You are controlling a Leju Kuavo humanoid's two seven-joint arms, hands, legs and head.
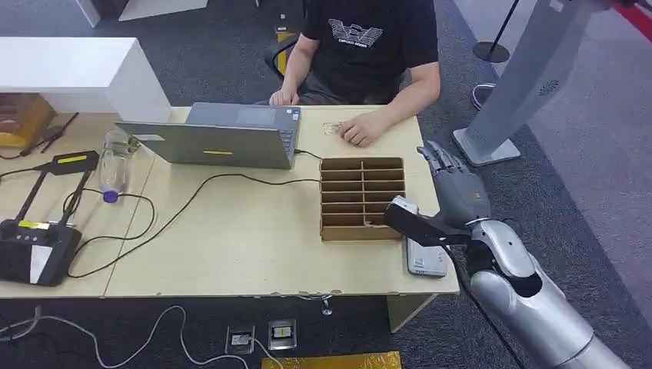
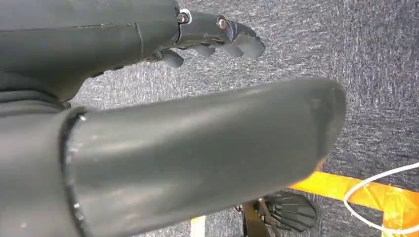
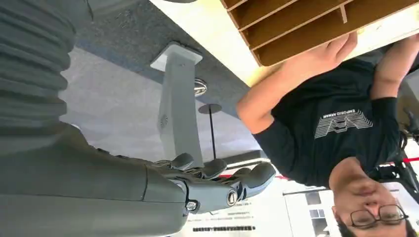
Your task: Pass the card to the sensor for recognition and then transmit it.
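My right hand hovers over the table's right edge beside the cardboard divider box, fingers stretched out and holding nothing. In the right wrist view the same hand is spread in the air, with the box beyond it. A small pale card lies at the far table edge by the fingers of a seated person's hand. A flat grey-white device lies on the table just under my right forearm. My left hand hangs over the dark carpet, fingers loose and holding nothing.
A grey laptop stands at the far middle with a cable running across the wooden table. A plastic bottle and a black stand device are at the left. A grey pillar base stands right of the table.
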